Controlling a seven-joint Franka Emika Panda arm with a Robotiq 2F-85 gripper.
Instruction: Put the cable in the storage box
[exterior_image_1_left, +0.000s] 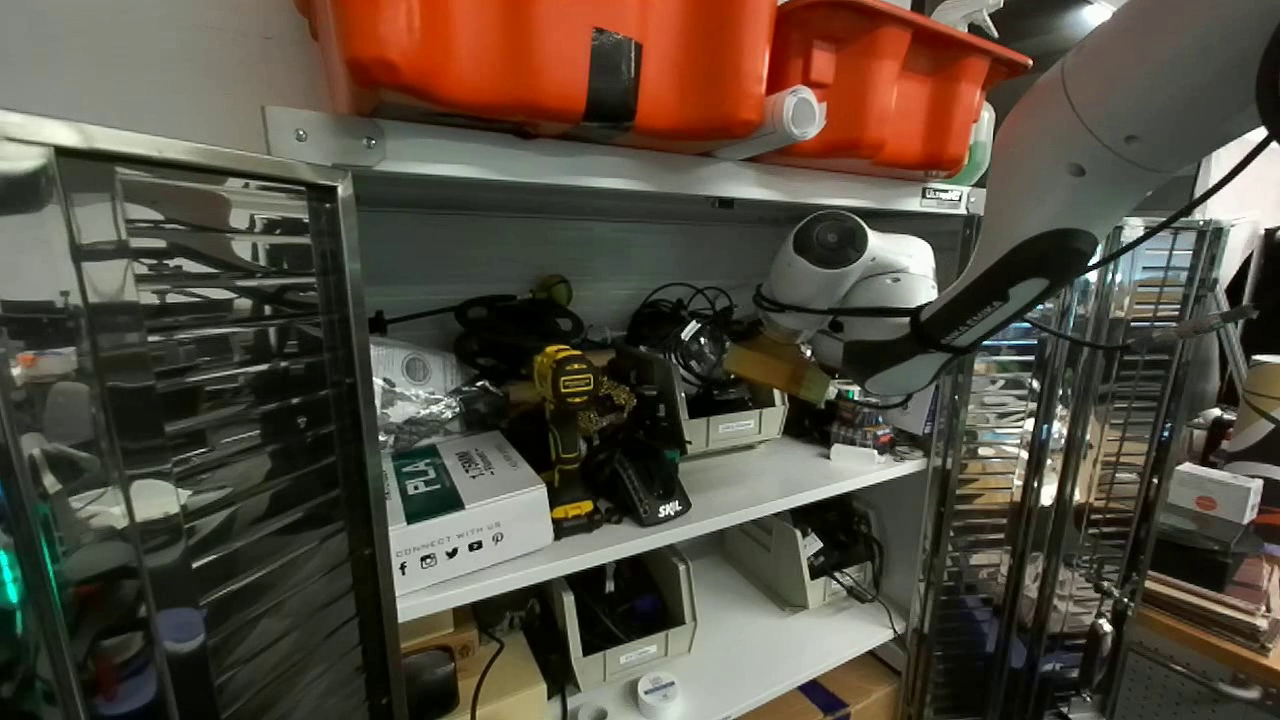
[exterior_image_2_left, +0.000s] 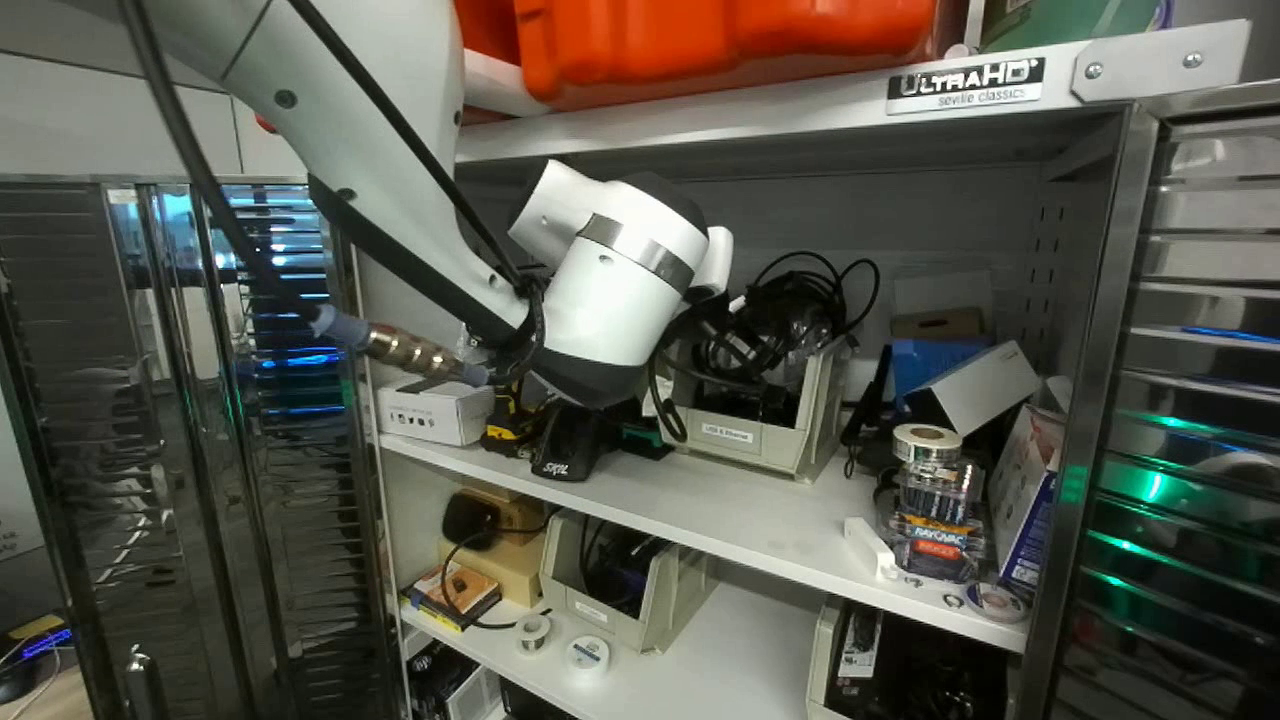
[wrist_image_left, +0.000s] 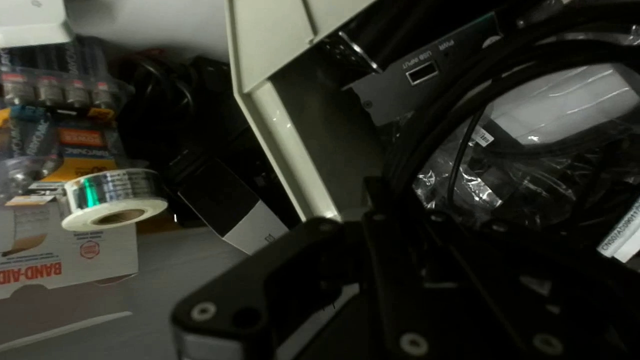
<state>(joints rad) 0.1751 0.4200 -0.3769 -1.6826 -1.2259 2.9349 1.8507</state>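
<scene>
Arm (exterior_image_2_left: 610, 310) angled down into the cabinet (exterior_image_2_left: 940, 215); by the jaws, nearly shut on something held, black cable (wrist_image_left: 415, 137) looped over a bin (exterior_image_2_left: 785, 445). Orange tubs (exterior_image_1_left: 500, 60) stood above the white bench (exterior_image_2_left: 760, 515).

Along the front edge of the shelf (exterior_image_2_left: 740, 508), room is open between the SKIL-marked item (exterior_image_2_left: 572, 440) and the white block (exterior_image_2_left: 869, 549) near the right corner. Behind, the bin (exterior_image_2_left: 785, 452) bars the way, cables (exterior_image_2_left: 770, 312) looping above its rim.

Arm (exterior_image_1_left: 1070, 205) slanting down, wrist (exterior_image_2_left: 620, 300) bent; claw (wrist_image_left: 375, 205) nearly shut on something held.
</scene>
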